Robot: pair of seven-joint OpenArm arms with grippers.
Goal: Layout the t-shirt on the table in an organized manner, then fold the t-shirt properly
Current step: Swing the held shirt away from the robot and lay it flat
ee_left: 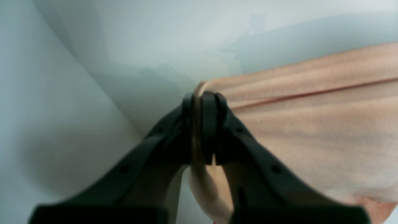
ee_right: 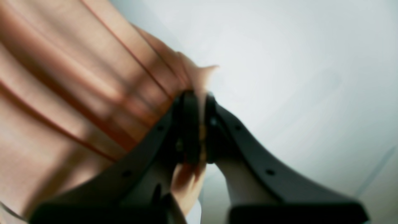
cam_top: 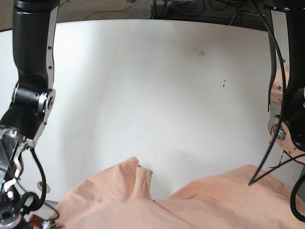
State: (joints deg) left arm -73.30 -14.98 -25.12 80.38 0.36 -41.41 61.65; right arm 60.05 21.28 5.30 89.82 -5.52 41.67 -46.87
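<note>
The peach t-shirt (cam_top: 190,205) hangs stretched across the bottom of the base view, lifted above the white table (cam_top: 143,95), with a sleeve flap (cam_top: 138,179) poking up. In the left wrist view my left gripper (ee_left: 202,99) is shut on a bunched edge of the t-shirt (ee_left: 311,124), which spreads taut to the right. My right gripper (ee_right: 199,99) is likewise shut on a pinch of the t-shirt (ee_right: 77,93), whose cloth runs off to the left in folds. In the base view both grippers are hidden below the frame.
The right arm (cam_top: 31,95) rises along the base view's left edge and the left arm (cam_top: 290,119), with hanging black cables, along its right edge. Two dark specks (cam_top: 201,53) (cam_top: 222,85) mark the table. Cables lie beyond the table's far edge (cam_top: 190,9).
</note>
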